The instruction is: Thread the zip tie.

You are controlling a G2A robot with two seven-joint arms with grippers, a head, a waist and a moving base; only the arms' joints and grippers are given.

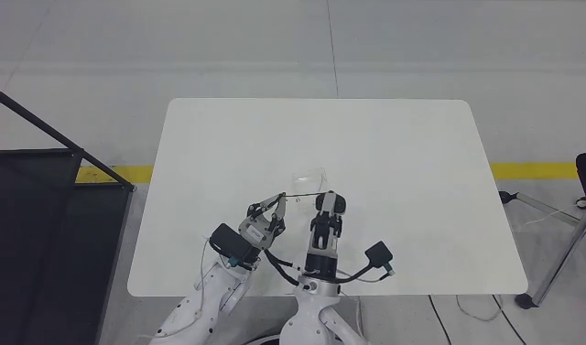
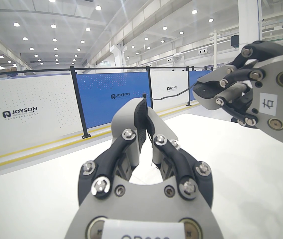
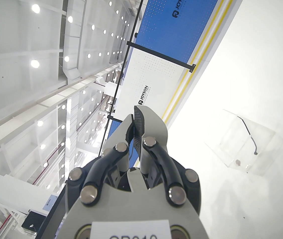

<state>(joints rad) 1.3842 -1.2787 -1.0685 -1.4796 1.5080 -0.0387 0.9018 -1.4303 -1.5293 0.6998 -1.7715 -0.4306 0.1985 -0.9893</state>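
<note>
A thin black zip tie (image 1: 300,196) spans the gap between my two grippers, held above the white table (image 1: 412,162). My left gripper (image 2: 145,108) is shut on one end, and the tie's small head pokes out at the fingertips. From there the strap (image 2: 171,95) sags across to my right gripper (image 2: 198,85), which is shut on the other end. In the top view the left gripper (image 1: 275,201) and right gripper (image 1: 327,199) sit side by side near the table's front edge. In its own wrist view, the right gripper (image 3: 134,116) has its pads pressed together.
A clear plastic box (image 3: 243,140) lies on the table just beyond the grippers, with a second black zip tie (image 3: 249,133) inside; in the top view this box (image 1: 309,174) looks faint. A black barrier (image 1: 46,217) stands left of the table.
</note>
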